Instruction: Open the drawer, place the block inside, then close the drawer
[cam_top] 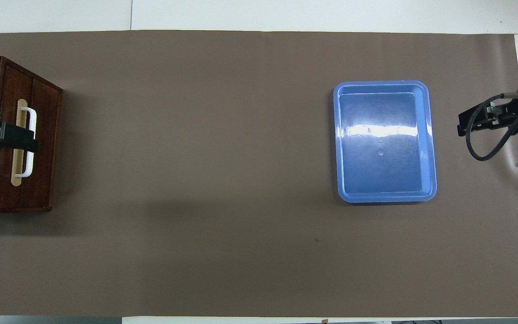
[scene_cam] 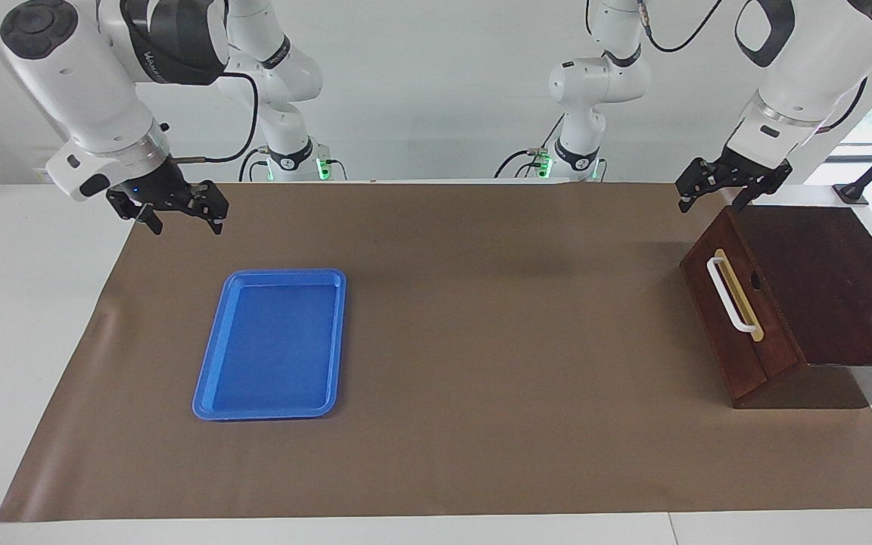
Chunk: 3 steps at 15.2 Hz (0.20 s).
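The drawer [scene_cam: 739,318] is shut in its dark wooden box [scene_cam: 829,280] at the left arm's end of the table. Its white bar handle [scene_cam: 730,297] faces the table's middle. My left gripper [scene_cam: 711,203] hangs open and empty in the air above the box's handle side. In the overhead view the left gripper [cam_top: 20,140] covers part of the handle [cam_top: 32,157] of the drawer [cam_top: 43,144]. My right gripper [scene_cam: 188,224] is open and empty above the mat, over a spot beside the blue tray. The block is out of view.
A flat blue tray [scene_cam: 213,356] with nothing in it lies on the brown mat [scene_cam: 481,378] toward the right arm's end; it also shows from above as the tray [cam_top: 430,144]. The right gripper [cam_top: 465,127] sits at the mat's edge.
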Tool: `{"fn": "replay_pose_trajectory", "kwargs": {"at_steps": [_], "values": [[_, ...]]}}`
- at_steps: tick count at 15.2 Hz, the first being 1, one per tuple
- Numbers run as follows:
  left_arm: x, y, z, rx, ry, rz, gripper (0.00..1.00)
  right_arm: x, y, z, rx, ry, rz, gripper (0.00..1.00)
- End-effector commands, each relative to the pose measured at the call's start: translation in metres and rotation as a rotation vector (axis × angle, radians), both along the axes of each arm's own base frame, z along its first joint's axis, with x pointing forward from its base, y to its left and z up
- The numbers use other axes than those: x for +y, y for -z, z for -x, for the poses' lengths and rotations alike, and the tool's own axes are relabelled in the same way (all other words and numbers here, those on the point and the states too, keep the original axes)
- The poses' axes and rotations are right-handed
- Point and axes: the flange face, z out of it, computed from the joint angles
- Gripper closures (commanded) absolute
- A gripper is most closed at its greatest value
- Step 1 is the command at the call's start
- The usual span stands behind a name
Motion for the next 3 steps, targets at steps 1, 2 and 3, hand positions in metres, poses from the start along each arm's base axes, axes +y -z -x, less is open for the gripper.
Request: {"fn": "replay_pose_trajectory", "kwargs": {"at_steps": [1, 2, 3], "values": [[0.0031, -0.0029, 0.0040, -0.018, 0.009, 0.013, 0.00, -0.0082, -0.0038, 0.0055, -0.010, -0.017, 0.004, 0.00], [0.0031, -0.0028, 0.0042, -0.017, 0.009, 0.013, 0.00, -0.0065, -0.0038, 0.0054, -0.010, -0.017, 0.004, 0.00], [0.0031, -0.0029, 0.0040, -0.018, 0.009, 0.013, 0.00, -0.0065, -0.0038, 0.0054, -0.010, -0.017, 0.004, 0.00]]}}
